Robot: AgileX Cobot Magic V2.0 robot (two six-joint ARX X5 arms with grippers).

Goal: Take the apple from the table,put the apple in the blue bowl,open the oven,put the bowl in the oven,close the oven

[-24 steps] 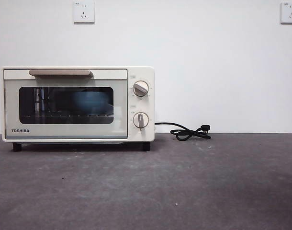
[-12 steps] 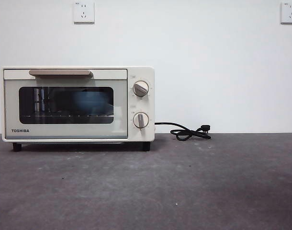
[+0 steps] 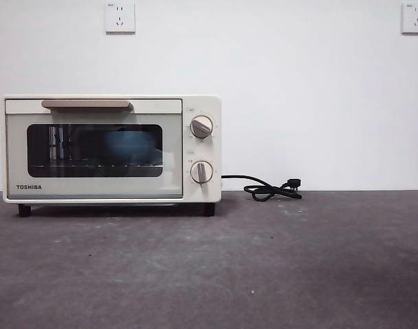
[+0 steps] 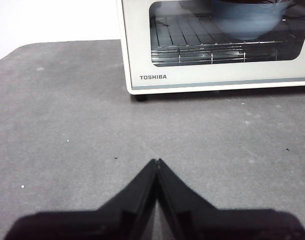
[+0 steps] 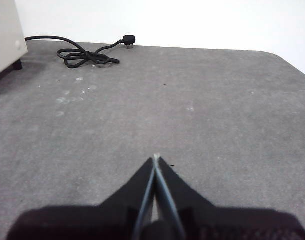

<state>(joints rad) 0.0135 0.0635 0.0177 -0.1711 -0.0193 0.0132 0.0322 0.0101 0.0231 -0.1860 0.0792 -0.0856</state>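
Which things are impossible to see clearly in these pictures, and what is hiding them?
- The apple: not visible in any view; the blue bowl sits behind the oven door's dark glass, so its inside is hidden.
- Bowl top: cut off by the left wrist picture's edge.
- Knob markings: too small in the front view.
- Oven in the right wrist view: only a corner shows.
- Left claw and right claw: shut, holding nothing.

A plain white wall carries two white sockets, apparently unused, under even light.
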